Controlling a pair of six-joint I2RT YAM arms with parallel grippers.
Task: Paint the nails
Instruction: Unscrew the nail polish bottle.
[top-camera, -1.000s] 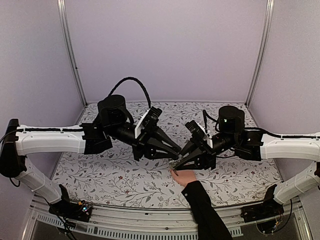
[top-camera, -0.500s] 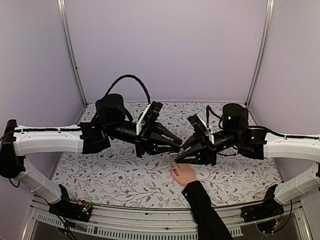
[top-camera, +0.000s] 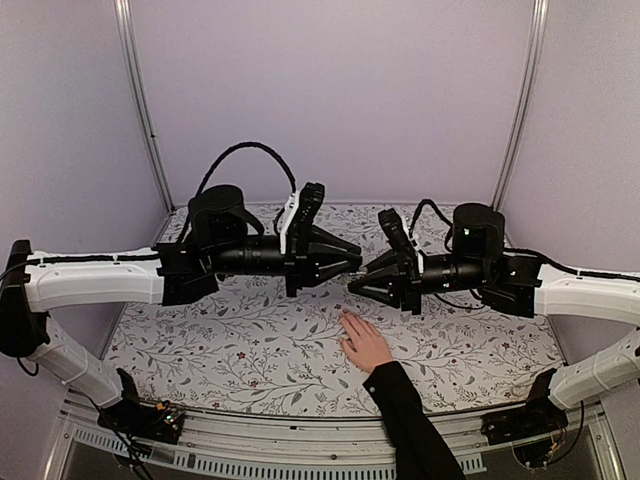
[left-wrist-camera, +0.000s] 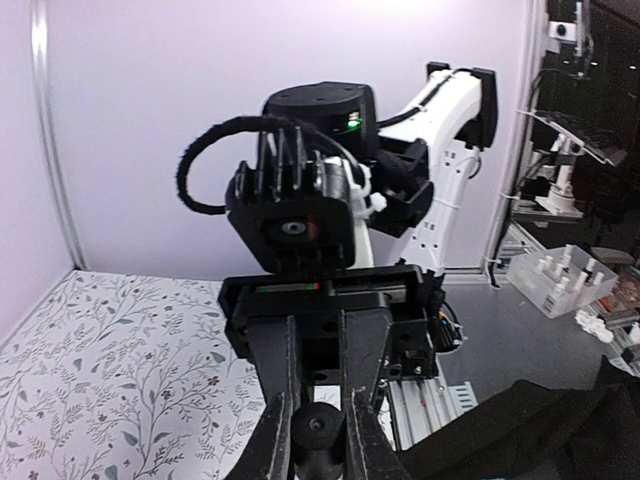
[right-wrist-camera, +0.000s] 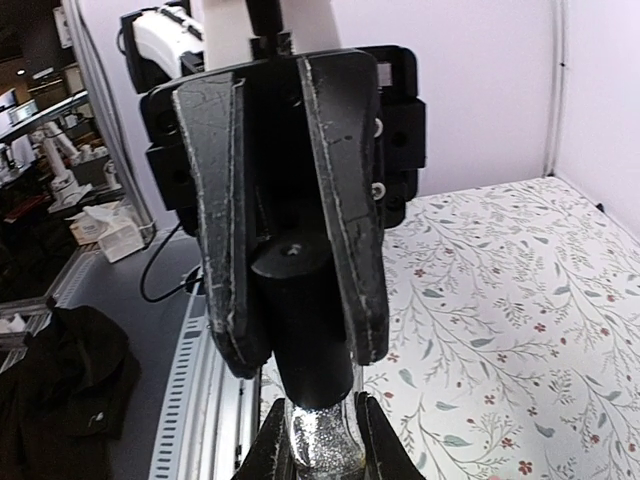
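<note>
STEP: uncapping polish | left gripper: shut tight on black cylindrical cap | right gripper: clamped on glittery silver bottle | nails: on light-skinned hand, flat on floral-patterned bench, below both grippers | METHOD: steady bottle; twist, then draw cap straight along shared axis.

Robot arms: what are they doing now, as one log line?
left gripper: shut on black cap | right gripper: shut on glittery bottle | pose: tip to tip above table | hand: flat on table
</note>
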